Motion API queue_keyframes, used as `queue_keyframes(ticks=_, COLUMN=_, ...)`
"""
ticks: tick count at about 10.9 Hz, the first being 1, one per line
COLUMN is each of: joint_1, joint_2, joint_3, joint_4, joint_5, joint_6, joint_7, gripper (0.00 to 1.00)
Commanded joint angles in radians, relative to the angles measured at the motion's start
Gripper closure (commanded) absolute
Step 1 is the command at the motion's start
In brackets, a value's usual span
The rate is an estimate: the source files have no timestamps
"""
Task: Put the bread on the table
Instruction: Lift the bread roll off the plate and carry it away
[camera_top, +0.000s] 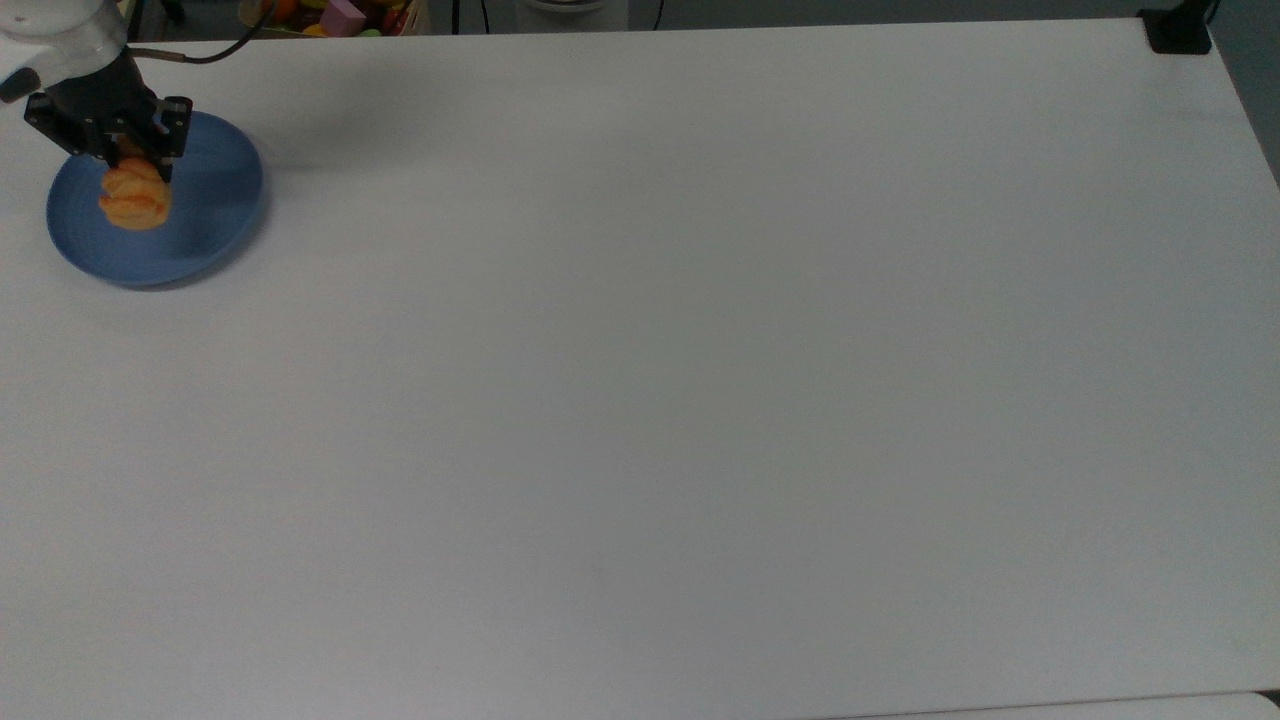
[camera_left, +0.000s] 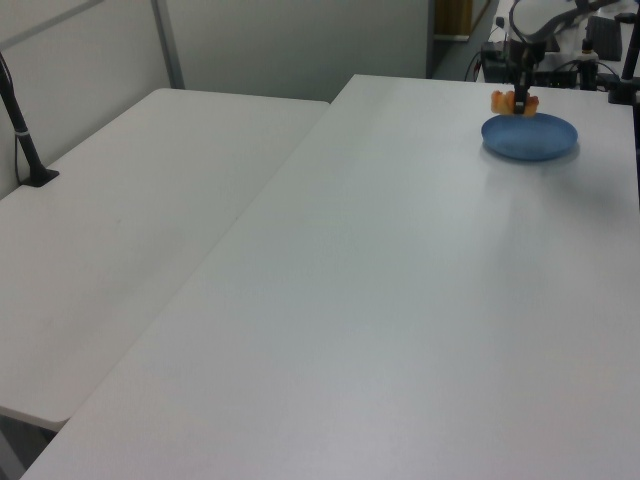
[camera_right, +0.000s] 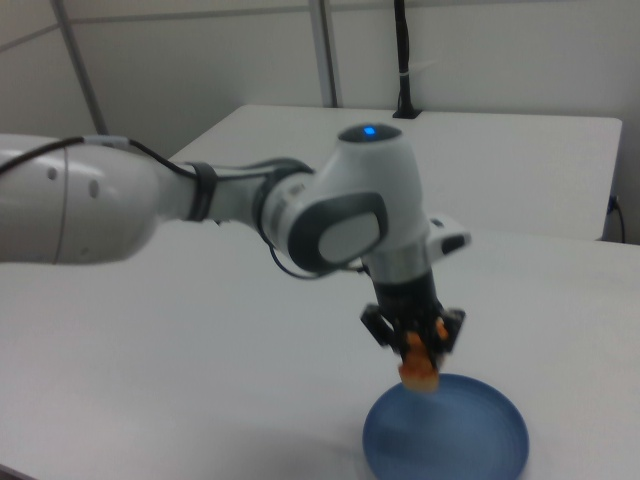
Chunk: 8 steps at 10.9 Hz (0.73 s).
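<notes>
- A second white table (camera_left: 130, 210) stands beside the main one.
- Pale partition walls (camera_left: 300, 45) stand behind.
- A black post (camera_left: 22, 125) is clamped at that table's edge.

A: any text, labels, brands, numbers, signs to log?
B: none readable; checked the arm casing (camera_right: 90, 205), white and grey, no logo or lettering that can be made out.
A: the blue dot on top of the wrist joint?
B: a lit blue spot (camera_right: 369, 131), not a character; no digits beside it.
A: plate, tabletop?
B: the blue plate (camera_top: 200, 215) is plain; the table (camera_top: 700, 400) is bare white, no stickers or markings.
A: coloured stuff at the top view's upper left edge?
B: blocks (camera_top: 345, 15); no print legible on them.
</notes>
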Motion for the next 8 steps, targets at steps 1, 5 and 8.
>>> queue_keyframes(ticks=1, joint_1=0.084, joint_2=-0.024, joint_3=0.007, joint_4=0.083, joint_5=0.048, joint_6=-0.059, joint_7=0.072, gripper=0.61)
queue_keyframes(ticks=5, joint_1=0.173, joint_2=-0.006, joint_3=0.060, joint_4=0.207, joint_5=0.149, joint_6=-0.056, joint_7=0.170, gripper=0.60)
queue_keyframes(ticks=8, joint_1=0.260, joint_2=0.099, joint_3=0.114, joint_4=0.311, joint_5=0.143, joint_6=-0.038, joint_7=0.322, gripper=0.60)
